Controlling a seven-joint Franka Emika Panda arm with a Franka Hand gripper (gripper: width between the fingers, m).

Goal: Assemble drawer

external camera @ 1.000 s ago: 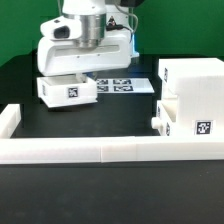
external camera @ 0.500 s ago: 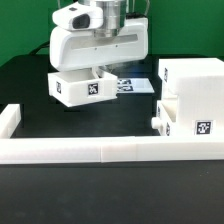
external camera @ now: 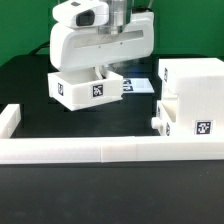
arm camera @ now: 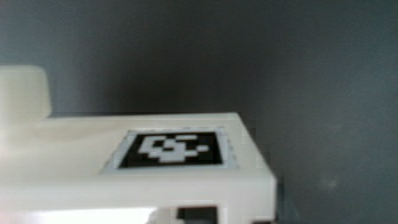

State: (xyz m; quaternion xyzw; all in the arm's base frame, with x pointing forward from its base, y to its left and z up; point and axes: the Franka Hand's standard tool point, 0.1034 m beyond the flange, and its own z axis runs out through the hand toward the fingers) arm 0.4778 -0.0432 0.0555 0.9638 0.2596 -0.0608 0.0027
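Hand (external camera: 106, 72) clamps one tray (external camera: 86, 88) by its wall, toward the exterior view's left. Casing (external camera: 195, 85) stands apart at the right on the tabletop (external camera: 40, 200), knobbed tray (external camera: 176, 116) slotted in.

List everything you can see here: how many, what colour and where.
Casing: one, white, at the exterior view's right.
Knobbed tray: one, white, low at the casing, knob toward the exterior view's left.
Second tray: one, white with a black-and-white tag, under the tool.
Rail: one, white, along the front.
Marker board: one, white with tags, flat on the table.
Table: one, black.
Tool: one, white, shut on the second tray.
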